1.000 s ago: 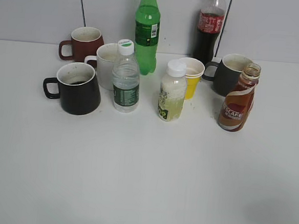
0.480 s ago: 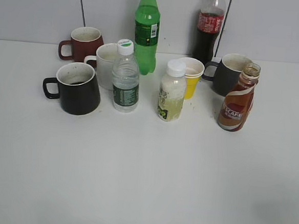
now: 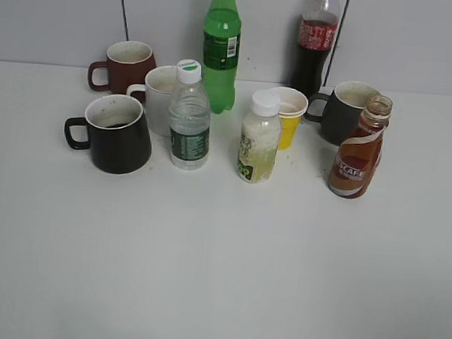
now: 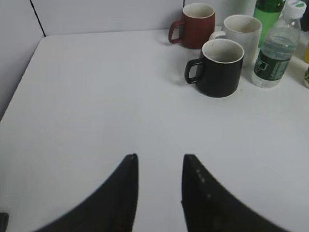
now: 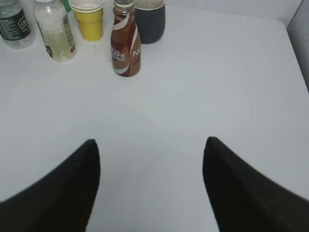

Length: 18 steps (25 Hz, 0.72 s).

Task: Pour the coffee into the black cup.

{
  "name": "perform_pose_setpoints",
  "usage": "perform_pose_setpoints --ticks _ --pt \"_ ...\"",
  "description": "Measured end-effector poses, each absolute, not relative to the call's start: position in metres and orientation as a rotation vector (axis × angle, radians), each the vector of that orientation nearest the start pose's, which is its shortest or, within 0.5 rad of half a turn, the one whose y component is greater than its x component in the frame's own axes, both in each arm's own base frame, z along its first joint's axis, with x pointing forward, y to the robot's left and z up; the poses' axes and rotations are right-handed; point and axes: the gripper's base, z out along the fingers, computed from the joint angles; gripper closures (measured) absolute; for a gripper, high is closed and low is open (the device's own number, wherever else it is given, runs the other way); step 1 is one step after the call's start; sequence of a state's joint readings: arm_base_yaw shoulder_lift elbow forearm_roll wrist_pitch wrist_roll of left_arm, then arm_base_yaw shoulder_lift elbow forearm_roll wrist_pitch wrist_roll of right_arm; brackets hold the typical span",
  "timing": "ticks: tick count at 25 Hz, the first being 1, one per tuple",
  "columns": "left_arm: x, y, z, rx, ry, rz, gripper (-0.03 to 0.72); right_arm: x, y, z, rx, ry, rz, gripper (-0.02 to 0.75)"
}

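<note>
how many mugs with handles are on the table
4: a dark red mug at back left, a white mug beside it, a glossy black mug in front of those, and a matte dark grey mug at right. None looks hidden.

The coffee bottle (image 3: 357,155) carries white lettering on its brown-red label, reading "SCAFE" in the exterior view and "CAFE" with a separate "N" in the right wrist view (image 5: 125,46). Labels on the green bottle (image 3: 221,49), cola bottle (image 3: 317,36) and water bottle (image 3: 189,124) to its left are too small to read.
</note>
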<state>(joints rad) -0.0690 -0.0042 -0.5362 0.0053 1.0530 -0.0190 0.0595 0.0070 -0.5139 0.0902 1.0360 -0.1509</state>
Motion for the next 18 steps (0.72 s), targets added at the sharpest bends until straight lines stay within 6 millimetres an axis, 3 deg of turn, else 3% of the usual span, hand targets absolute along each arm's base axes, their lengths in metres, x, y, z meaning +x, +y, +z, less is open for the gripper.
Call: perform_pose_setpoints --ticks 18 --pt "-0.0100 0.0007 0.2878 0.050 1.994 -0.057 0.447 -0.0077 0.0068 0.2833 -0.214 1.983 0.051 0.237"
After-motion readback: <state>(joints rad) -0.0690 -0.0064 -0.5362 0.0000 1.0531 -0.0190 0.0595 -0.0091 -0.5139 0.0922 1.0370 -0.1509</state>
